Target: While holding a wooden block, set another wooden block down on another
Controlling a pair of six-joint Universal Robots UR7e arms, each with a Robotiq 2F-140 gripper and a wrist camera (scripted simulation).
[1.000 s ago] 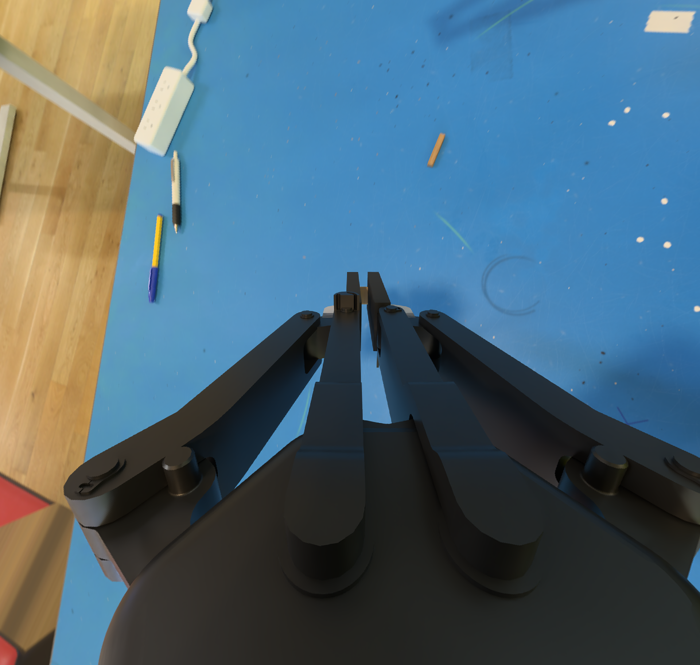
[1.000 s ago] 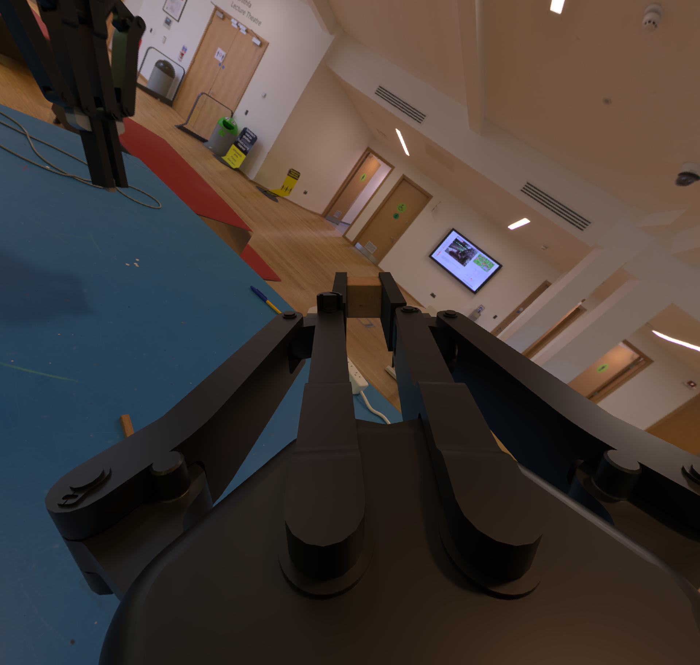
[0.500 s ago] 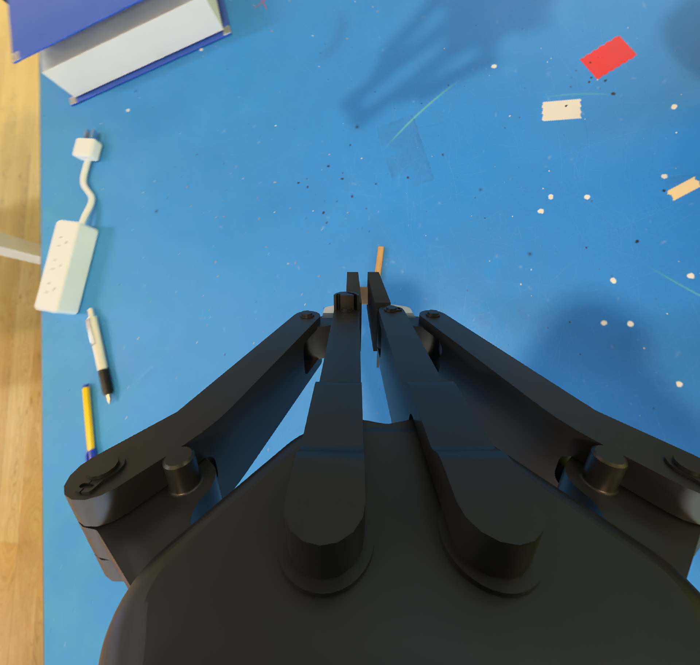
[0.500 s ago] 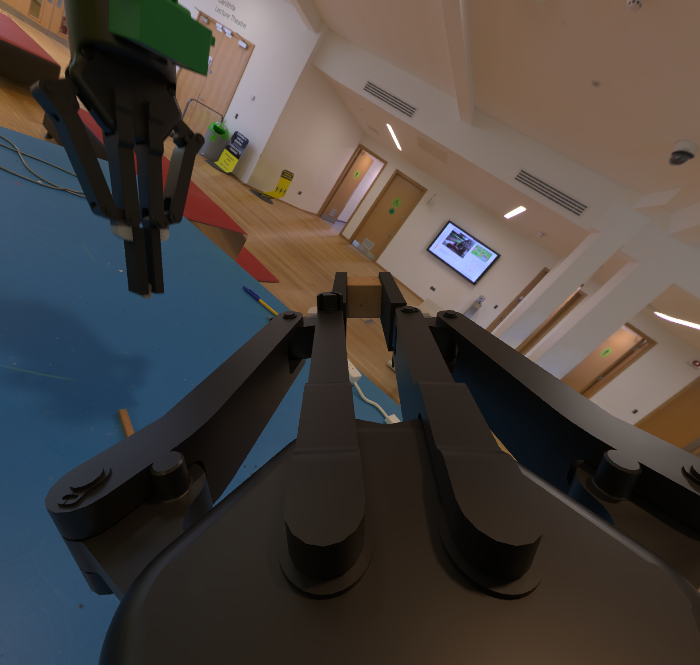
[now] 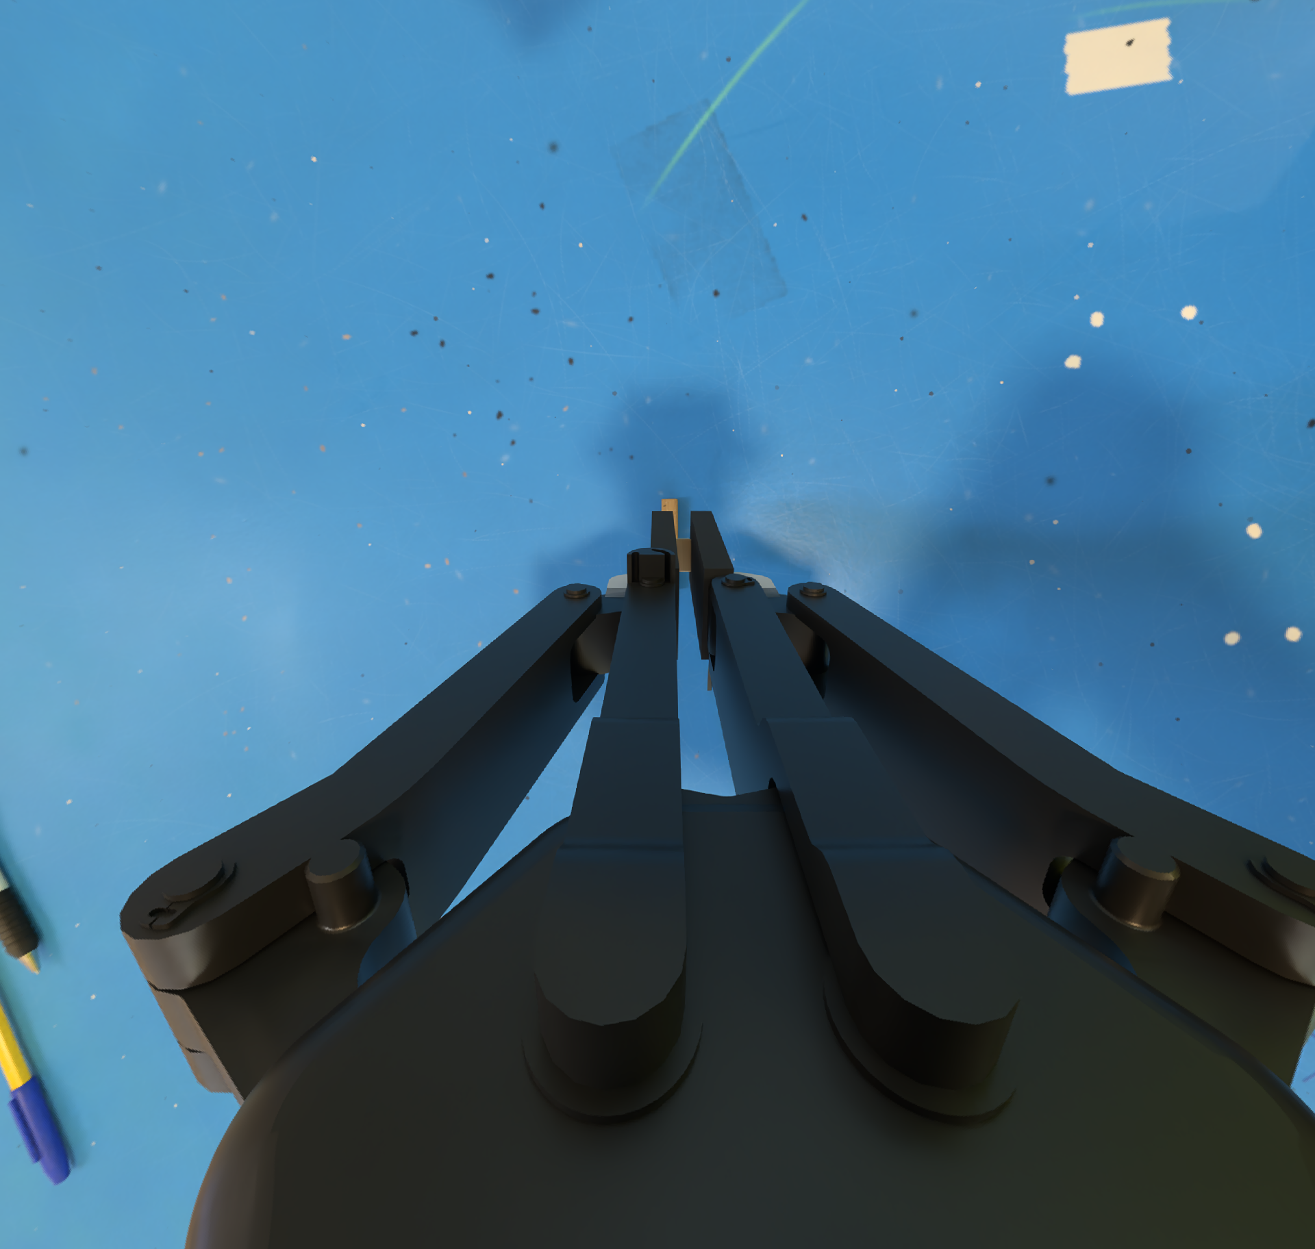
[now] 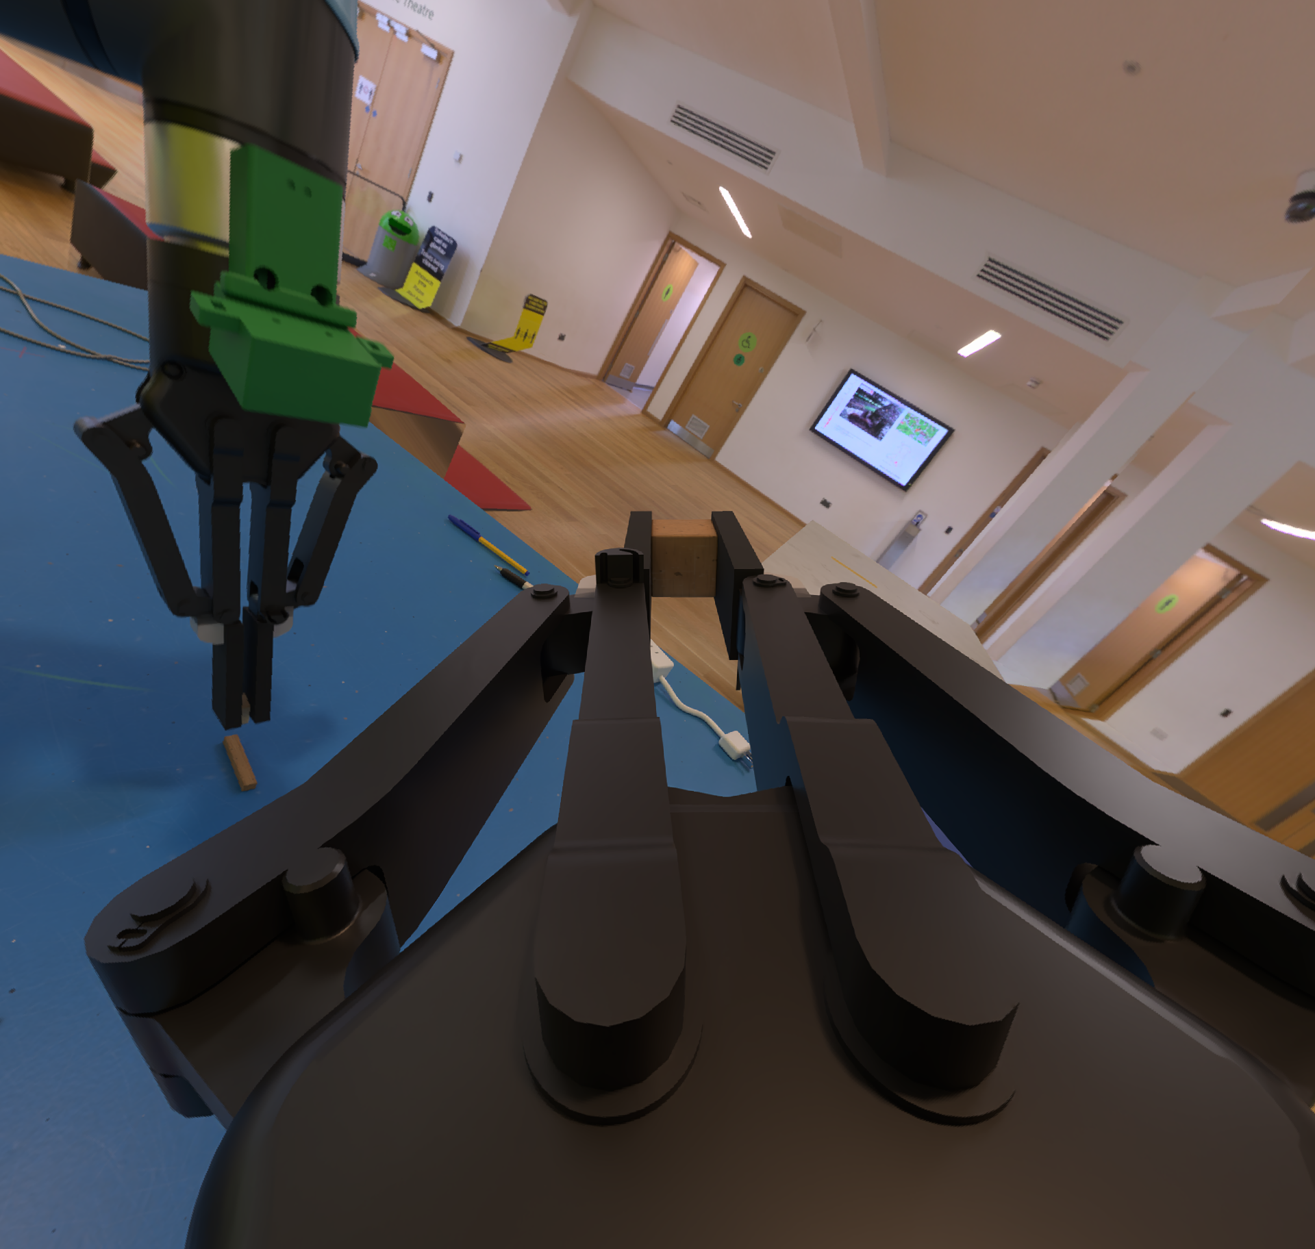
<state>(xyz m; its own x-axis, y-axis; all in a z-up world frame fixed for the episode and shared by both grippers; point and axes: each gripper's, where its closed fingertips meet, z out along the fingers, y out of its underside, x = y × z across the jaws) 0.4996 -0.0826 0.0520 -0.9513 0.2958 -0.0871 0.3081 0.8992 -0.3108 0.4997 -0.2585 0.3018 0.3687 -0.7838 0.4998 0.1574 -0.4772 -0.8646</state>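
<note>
Your blue, paint-flecked bench (image 5: 356, 290) fills the left wrist view; only the right wrist view takes in the hall beyond it, with wooden doors and a wall screen (image 6: 882, 429). There you also see the whole left gripper (image 6: 242, 706), black under a green mount, pointing straight down with its jaws nearly together on a thin pale wooden block (image 6: 246, 702), held clear above a small flat tan wooden block (image 6: 240, 762) lying on the bench. From the left wrist view you get only slivers: the held piece (image 5: 684, 553) between the fingers and the lying piece's end (image 5: 669, 505) past the tips. Your right gripper (image 6: 682, 546) is clamped on a square light-brown wooden block (image 6: 682, 564), raised above the bench edge. Two pens (image 6: 491, 550) lie near that edge.
</note>
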